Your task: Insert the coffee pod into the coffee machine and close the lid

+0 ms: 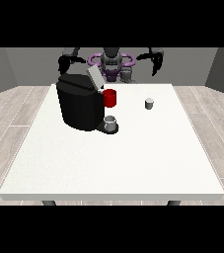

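A black coffee machine (79,105) stands on the white table (113,163) at the left, its grey lid (94,76) tilted up and open. A small grey cup (111,123) sits on its tray at the front. The small grey coffee pod (149,103) stands upright on the table to the right of the machine. The hand at the view's right (156,63) hangs raised behind the table's far edge, well above and behind the pod, holding nothing. The hand at the view's left (64,64) is raised behind the machine, also holding nothing.
The machine's red pod holder juts from its right side, towards the pod. The robot's torso (111,64) is behind the table's far edge. Wooden floor surrounds the table.
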`<action>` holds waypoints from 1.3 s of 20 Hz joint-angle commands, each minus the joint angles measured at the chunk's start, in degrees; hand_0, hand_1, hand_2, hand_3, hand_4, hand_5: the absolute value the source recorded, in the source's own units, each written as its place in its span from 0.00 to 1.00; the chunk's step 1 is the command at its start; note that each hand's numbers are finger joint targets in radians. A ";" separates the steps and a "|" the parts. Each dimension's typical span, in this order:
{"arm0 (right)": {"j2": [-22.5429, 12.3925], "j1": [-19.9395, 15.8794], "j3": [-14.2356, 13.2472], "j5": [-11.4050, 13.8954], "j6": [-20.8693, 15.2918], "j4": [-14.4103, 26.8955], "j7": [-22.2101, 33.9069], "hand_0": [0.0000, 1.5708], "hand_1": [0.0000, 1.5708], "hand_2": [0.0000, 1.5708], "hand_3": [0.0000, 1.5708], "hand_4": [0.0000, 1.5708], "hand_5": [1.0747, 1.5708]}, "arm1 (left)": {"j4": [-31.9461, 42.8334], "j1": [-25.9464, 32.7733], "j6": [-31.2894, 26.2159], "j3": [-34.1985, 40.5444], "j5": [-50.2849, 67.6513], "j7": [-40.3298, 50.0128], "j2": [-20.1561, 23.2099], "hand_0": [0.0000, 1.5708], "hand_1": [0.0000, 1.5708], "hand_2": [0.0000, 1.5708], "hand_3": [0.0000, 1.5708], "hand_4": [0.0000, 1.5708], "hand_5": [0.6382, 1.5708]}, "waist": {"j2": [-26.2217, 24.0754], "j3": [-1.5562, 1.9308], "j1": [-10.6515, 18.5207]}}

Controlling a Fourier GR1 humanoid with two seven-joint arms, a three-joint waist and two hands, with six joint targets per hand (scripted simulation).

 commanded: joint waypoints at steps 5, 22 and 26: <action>0.28 -3.98 0.08 1.00 0.07 1.97 -5.04 0.00 0.00 0.00 0.00 0.19 1.00 | 6.05 -6.33 1.52 1.07 -10.01 1.42 7.11 0.00 0.00 0.00 0.00 0.00 1.00 | 6.64 0.01 -2.05; -2.07 -13.72 -1.55 0.89 -0.11 3.42 -1.48 0.00 0.00 0.00 0.00 0.29 1.00 | 31.72 -21.42 4.35 3.38 -24.85 -6.29 16.12 0.00 0.00 0.00 0.00 0.00 1.00 | 18.00 -0.03 -7.76; 0.26 -13.15 0.50 3.27 -2.35 4.83 -3.58 0.00 0.00 0.00 0.00 0.33 1.00 | 38.18 -25.11 2.61 3.71 -26.69 -4.42 17.48 0.00 0.00 0.00 0.00 0.00 1.00 | 18.38 -0.02 -8.06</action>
